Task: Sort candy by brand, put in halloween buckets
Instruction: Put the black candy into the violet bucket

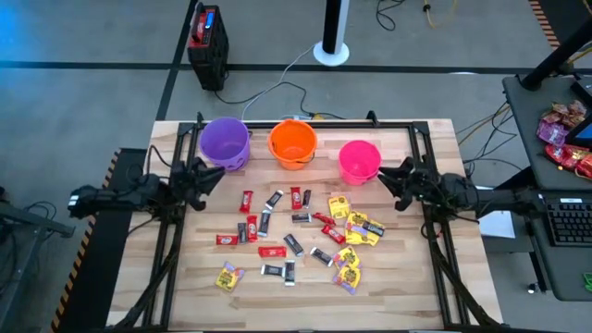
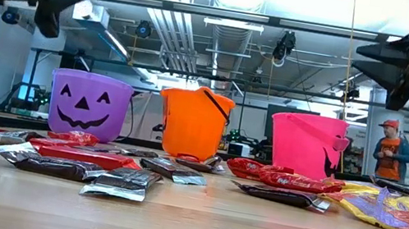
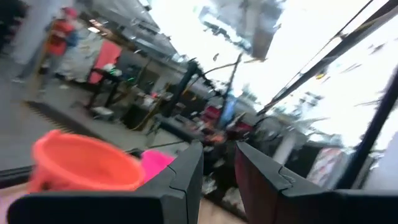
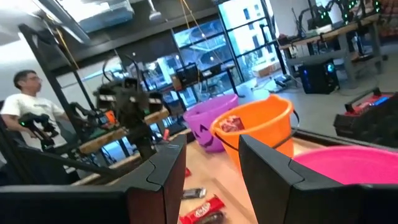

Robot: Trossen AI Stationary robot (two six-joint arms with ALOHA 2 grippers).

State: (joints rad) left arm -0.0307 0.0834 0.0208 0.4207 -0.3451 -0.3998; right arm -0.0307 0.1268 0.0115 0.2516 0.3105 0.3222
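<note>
Pale wood planks with a visible grain make up the worktop (image 1: 139, 250), framed by dark metal rails. Along its far edge stand three halloween buckets of smooth moulded plastic, round and tapering, of equal size: the purple bucket (image 1: 225, 141) with a black jack-o'-lantern face printed on its wall, the orange bucket (image 1: 292, 143) with a thin dark handle lying across its rim, and the pink bucket (image 1: 359, 160). They stand well apart in a row. One red wrapped piece shows inside the orange bucket in the right wrist view. The candy (image 1: 296, 236) lies scattered flat over the middle of the worktop: red bars with glossy wrappers, dark bars with crimped silver ends, and yellow crinkly packets (image 1: 356, 229) bunched toward the right side, one more yellow one near the front left. The left gripper (image 1: 208, 176) hangs above the worktop just in front of the purple bucket, its two dark wedge-shaped fingers (image 3: 183, 180) parted and holding nothing. The right gripper (image 1: 388, 178) hangs just beside the pink bucket, its fingers (image 4: 165, 174) likewise spread and empty. A person in an orange top (image 2: 387, 155) stands in the room beyond.
</note>
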